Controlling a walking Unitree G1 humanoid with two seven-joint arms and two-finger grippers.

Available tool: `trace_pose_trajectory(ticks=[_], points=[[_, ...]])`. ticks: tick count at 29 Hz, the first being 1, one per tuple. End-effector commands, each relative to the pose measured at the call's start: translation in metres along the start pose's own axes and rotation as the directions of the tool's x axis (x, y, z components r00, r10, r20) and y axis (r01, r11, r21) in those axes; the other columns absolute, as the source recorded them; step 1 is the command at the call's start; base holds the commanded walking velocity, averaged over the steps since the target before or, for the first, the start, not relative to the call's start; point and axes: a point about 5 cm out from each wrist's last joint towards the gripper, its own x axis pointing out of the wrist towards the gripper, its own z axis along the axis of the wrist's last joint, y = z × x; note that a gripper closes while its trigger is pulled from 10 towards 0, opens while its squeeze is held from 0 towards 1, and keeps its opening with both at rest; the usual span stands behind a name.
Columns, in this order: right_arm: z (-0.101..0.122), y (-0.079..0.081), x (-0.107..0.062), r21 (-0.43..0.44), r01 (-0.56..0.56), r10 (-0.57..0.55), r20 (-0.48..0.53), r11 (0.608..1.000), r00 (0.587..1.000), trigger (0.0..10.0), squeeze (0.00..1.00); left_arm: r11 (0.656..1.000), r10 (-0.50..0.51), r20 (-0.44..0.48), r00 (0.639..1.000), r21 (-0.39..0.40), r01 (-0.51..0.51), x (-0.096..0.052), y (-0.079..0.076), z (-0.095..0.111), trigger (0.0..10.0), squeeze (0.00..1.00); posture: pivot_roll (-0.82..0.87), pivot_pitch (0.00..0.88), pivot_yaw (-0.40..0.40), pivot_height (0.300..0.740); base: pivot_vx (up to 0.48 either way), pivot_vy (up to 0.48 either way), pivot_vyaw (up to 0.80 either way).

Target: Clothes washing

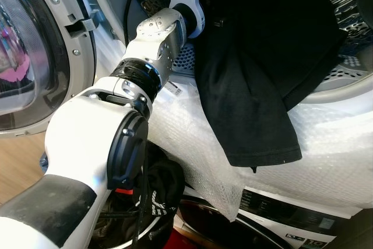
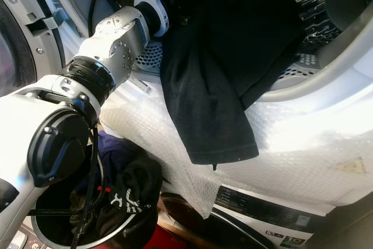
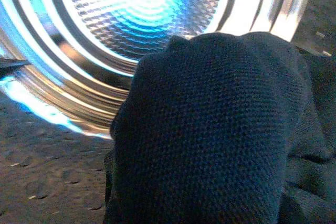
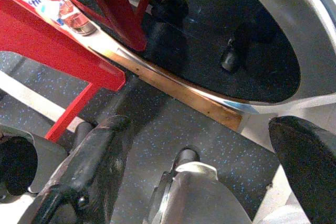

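At the washer's mouth, in the eye views, the left arm [image 1: 157, 39] reaches into the drum [image 1: 349, 68], and a black garment [image 1: 250, 86] hangs over the rim. Seen from the left wrist, black cloth covers the left hand; its fingers can't be judged. Seen from the right wrist, the right hand [image 4: 210, 156] hangs spread above the floor. Loading is underway; next, push the hanging part inside.

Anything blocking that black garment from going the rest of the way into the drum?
Nothing visible stands in the way. The black garment already reaches into the open drum, with its lower part draped out over the bubble-wrapped rim. The left arm reaches into the opening beside it; the door is swung aside.
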Motion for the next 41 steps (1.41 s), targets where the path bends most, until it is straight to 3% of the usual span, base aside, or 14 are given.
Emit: trace_pose_trajectory(ticks=[1, 9, 12, 16, 22, 31, 41], points=[[-0.082, -0.002, -0.034, -0.014, -0.010, 0.006, -0.285, 1.000, 0.959, 10.0, 0.00, 0.998, -0.050, -0.017, 0.999, 0.029, 0.050, 0.000, -0.002, 0.000, 10.0, 1.00, -0.18, 0.194, 0.131, 0.740, 0.000, 0.000, 0.00], [-0.071, 0.001, -0.028, -0.035, -0.037, 0.027, -0.256, 0.999, 0.966, 10.0, 0.00, 0.964, -0.264, 0.001, 0.965, 0.042, 0.264, 0.002, -0.016, 0.011, 10.0, 1.00, -0.13, 0.195, 0.110, 0.740, 0.000, 0.000, 0.00], [-0.069, 0.003, -0.027, -0.040, -0.046, 0.034, -0.254, 0.998, 0.967, 10.0, 0.00, 0.961, -0.273, 0.038, 0.961, 0.052, 0.271, 0.002, -0.014, 0.022, 10.0, 1.00, -0.11, 0.196, 0.109, 0.740, 0.000, 0.000, 0.00], [-0.067, 0.006, -0.026, -0.042, -0.054, 0.042, -0.254, 0.998, 0.966, 10.0, 0.00, 0.969, -0.246, 0.104, 0.964, 0.008, 0.247, 0.003, -0.010, 0.038, 10.0, 1.00, -0.09, 0.197, 0.110, 0.740, 0.000, 0.000, 0.00], [-0.065, 0.011, -0.025, -0.039, -0.067, 0.055, -0.248, 0.997, 0.967, 10.0, 0.00, 0.927, -0.371, 0.109, 0.922, -0.014, 0.374, 0.001, -0.014, 0.042, 10.0, 1.00, -0.08, 0.202, 0.111, 0.740, 0.000, 0.000, 0.00], [-0.063, 0.015, -0.025, -0.047, -0.085, 0.071, -0.249, 0.995, 0.966, 10.0, 0.00, 0.926, -0.371, 0.127, 0.920, -0.024, 0.377, 0.001, -0.015, 0.043, 10.0, 1.00, -0.04, 0.206, 0.113, 0.740, 0.000, 0.000, 0.00], [-0.063, 0.018, -0.025, -0.042, -0.088, 0.075, -0.248, 0.995, 0.966, 10.0, 0.00, 0.830, -0.557, 0.066, 0.828, 0.006, 0.558, -0.006, -0.021, 0.039, 10.0, 1.00, -0.03, 0.214, 0.118, 0.740, 0.000, 0.000, 0.00]])
